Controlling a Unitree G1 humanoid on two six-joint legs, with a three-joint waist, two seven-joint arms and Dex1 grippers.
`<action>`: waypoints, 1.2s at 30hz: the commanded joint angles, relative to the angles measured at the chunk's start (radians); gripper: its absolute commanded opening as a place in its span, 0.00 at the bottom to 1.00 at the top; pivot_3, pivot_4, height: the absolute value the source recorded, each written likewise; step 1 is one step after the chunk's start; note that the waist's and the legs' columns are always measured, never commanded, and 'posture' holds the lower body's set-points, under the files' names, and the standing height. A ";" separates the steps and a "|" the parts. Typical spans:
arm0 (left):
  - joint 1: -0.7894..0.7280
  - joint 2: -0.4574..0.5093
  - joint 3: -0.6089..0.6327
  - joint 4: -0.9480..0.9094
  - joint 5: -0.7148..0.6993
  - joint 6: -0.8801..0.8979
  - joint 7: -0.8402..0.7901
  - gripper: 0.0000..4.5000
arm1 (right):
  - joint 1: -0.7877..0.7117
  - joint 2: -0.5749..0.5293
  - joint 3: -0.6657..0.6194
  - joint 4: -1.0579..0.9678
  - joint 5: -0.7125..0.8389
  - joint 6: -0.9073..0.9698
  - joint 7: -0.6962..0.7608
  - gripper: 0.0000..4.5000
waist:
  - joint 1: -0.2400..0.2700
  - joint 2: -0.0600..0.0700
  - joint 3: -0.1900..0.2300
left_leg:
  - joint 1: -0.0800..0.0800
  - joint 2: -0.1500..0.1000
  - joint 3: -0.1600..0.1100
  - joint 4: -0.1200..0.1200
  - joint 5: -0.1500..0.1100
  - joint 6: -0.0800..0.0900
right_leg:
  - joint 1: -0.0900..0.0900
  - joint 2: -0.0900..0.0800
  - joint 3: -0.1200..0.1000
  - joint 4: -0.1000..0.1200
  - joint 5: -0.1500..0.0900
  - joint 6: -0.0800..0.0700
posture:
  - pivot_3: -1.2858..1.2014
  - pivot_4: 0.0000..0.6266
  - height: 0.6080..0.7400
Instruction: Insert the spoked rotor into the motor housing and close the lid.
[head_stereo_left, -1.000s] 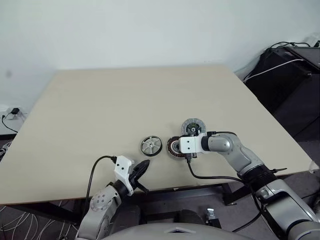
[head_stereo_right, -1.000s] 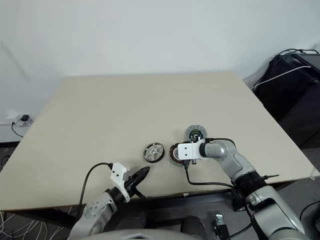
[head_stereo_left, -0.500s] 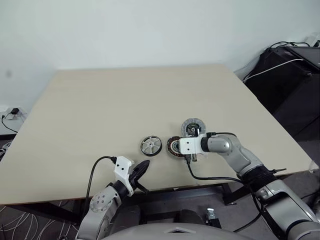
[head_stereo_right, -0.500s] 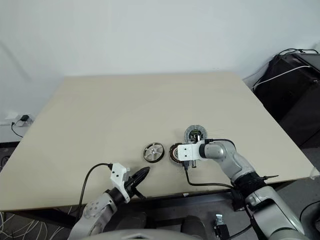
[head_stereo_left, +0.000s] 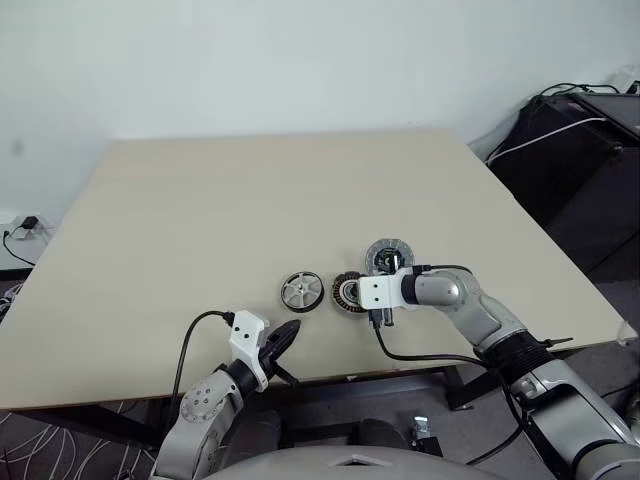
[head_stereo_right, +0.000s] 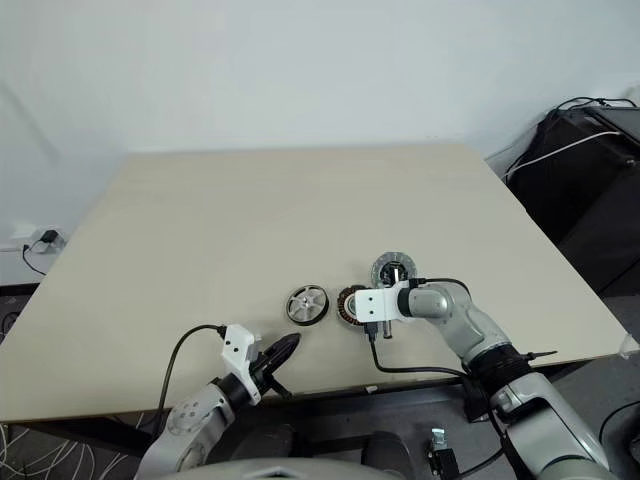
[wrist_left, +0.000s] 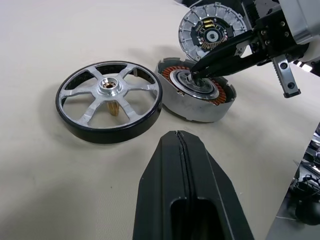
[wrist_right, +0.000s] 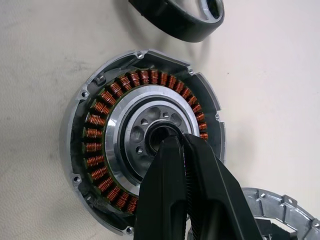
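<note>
The spoked rotor (wrist_left: 109, 100) lies flat on the table, dark rim and silvery spokes up. Just right of it sits the motor housing (wrist_right: 100, 130), its copper windings ringing a silvery centre. My right gripper (wrist_right: 176, 141) is shut, tips together and dipping into the housing's central hole; it also shows over the housing (wrist_left: 196, 92) as black fingers (wrist_left: 225, 52). The pale finned lid (head_stereo_left: 388, 256) lies just behind the housing. My left gripper (wrist_left: 177, 137) is shut and empty, near the table's front edge, short of the rotor (head_stereo_left: 301, 291).
The beige table (head_stereo_left: 250, 200) stretches far behind and to the left of the parts. A black cable (head_stereo_left: 420, 352) hangs from the right wrist over the front edge. Dark equipment with cables (head_stereo_left: 570, 150) stands off the table's right side.
The right gripper's fingers have closed together over the housing's centre. Both arms and the three parts stay where they were.
</note>
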 joint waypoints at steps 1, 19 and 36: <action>-0.008 0.001 -0.005 -0.051 -0.003 -0.011 0.000 0.00 | -0.022 0.018 -0.074 -0.049 0.056 0.034 -0.018 0.01 | 0.000 0.000 0.000 | 0.000 0.000 0.000 0.000 0.000 0.000 | 0.000 0.000 0.000 0.000 0.000 0.000 | 0.52 0.00 1.00; -0.018 -0.003 -0.013 -0.022 -0.002 -0.033 -0.011 0.00 | 0.001 0.069 -0.143 -0.264 0.172 0.595 0.101 0.01 | 0.000 0.002 -0.001 | 0.000 0.000 0.000 0.000 0.000 0.000 | -0.001 0.000 0.000 0.001 0.000 0.000 | 0.52 0.00 1.00; -0.009 0.004 -0.016 -0.026 0.003 -0.042 -0.006 0.00 | -0.059 0.073 -0.067 -0.227 0.188 0.768 0.146 0.01 | 0.000 0.002 -0.001 | -0.002 0.000 0.000 -0.001 0.000 0.001 | -0.002 -0.001 0.000 0.000 0.000 0.000 | 0.52 0.00 1.00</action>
